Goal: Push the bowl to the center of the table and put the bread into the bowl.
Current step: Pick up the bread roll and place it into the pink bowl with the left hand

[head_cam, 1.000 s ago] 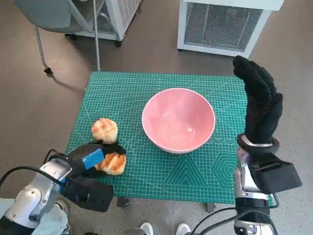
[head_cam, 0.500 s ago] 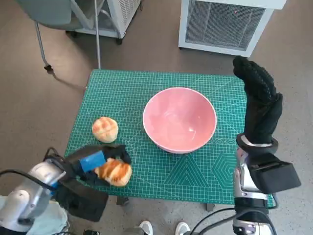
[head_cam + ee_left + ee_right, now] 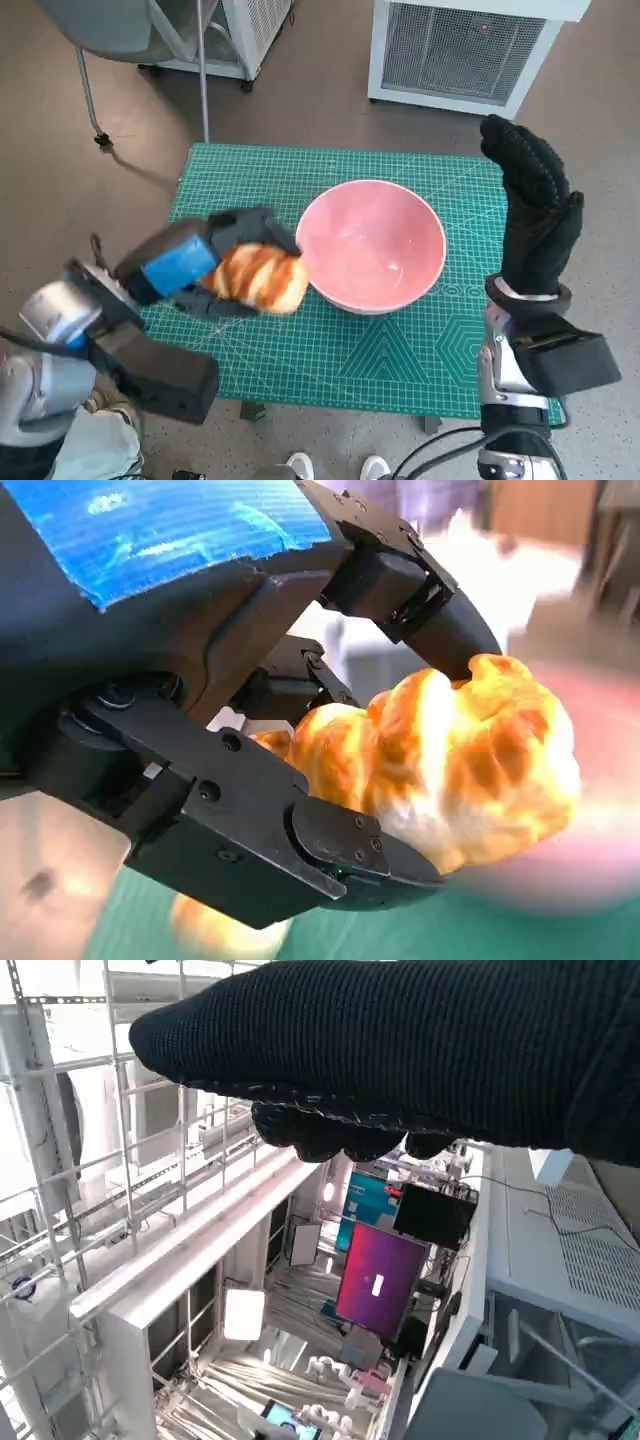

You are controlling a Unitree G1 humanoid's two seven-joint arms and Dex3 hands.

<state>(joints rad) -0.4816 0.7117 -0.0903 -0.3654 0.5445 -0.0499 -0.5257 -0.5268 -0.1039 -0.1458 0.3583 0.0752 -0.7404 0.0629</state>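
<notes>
The pink bowl (image 3: 400, 215) stands on the green mat (image 3: 400, 360), slightly right of its middle. My left hand (image 3: 190, 265) holds a golden bread roll (image 3: 258, 277) in the air, just left of the bowl's rim. In the left wrist view the black fingers (image 3: 330, 850) clasp the roll (image 3: 450, 760) from both sides, with the bowl a pink blur behind it. A second roll (image 3: 215, 930) shows blurred on the mat below; the head view hides it under my hand. My right hand (image 3: 530, 210) stands upright beside the mat's right edge, fingers straight, holding nothing.
A white vented cabinet (image 3: 470, 50) stands on the floor behind the table. Chair legs (image 3: 90, 90) and another white unit are at the back left. Shoe tips (image 3: 300, 466) show below the table's front edge. The right wrist view shows only the glove (image 3: 400, 1050) and the room.
My left hand has lifted the roll from the mat's front left and carried it up and right, toward the bowl. The other roll is now hidden. The right hand has stayed put.
</notes>
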